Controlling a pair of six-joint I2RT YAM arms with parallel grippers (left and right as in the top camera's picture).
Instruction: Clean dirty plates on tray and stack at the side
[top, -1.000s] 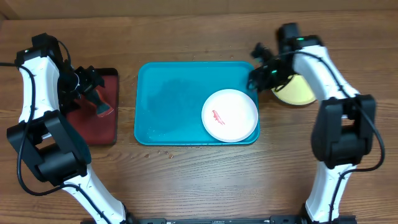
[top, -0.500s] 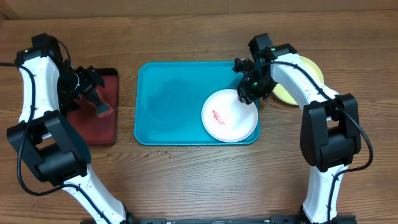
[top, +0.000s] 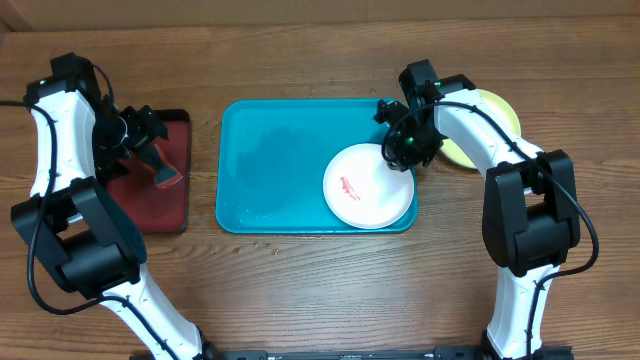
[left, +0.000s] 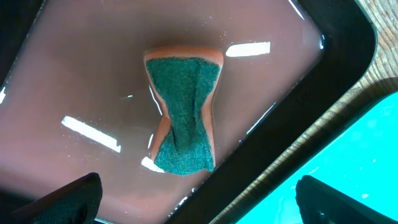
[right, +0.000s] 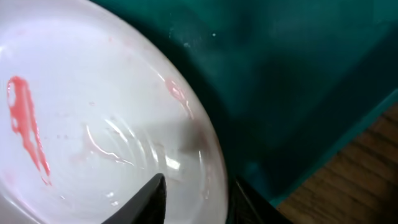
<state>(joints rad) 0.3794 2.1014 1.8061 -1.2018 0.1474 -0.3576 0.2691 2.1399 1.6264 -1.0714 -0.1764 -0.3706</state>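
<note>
The white plate (top: 366, 192) with a red smear lies at the right end of the turquoise tray (top: 270, 160). My right gripper (top: 398, 152) is at the plate's far right rim. In the right wrist view the two fingers (right: 196, 199) are closing on the rim of the white plate (right: 93, 124), one inside and one outside, over the tray (right: 298, 74). The yellow-green plate (top: 487, 142) sits on the table right of the tray, partly hidden by my right arm. The pale blue plate is not visible. My left gripper (top: 150, 150) is open and empty.
A dark red black-rimmed tray (top: 150, 205) stands at the left. In the left wrist view an orange sponge with a green scrub face (left: 183, 112) lies in this wet tray (left: 74, 74), just ahead of my open left fingers (left: 199, 196). The turquoise tray's corner (left: 373, 162) shows beside it.
My right gripper swung from the yellow-green plate left to the white plate's rim and is closing on it. The plate shifted slightly left. The left arm has not moved.
</note>
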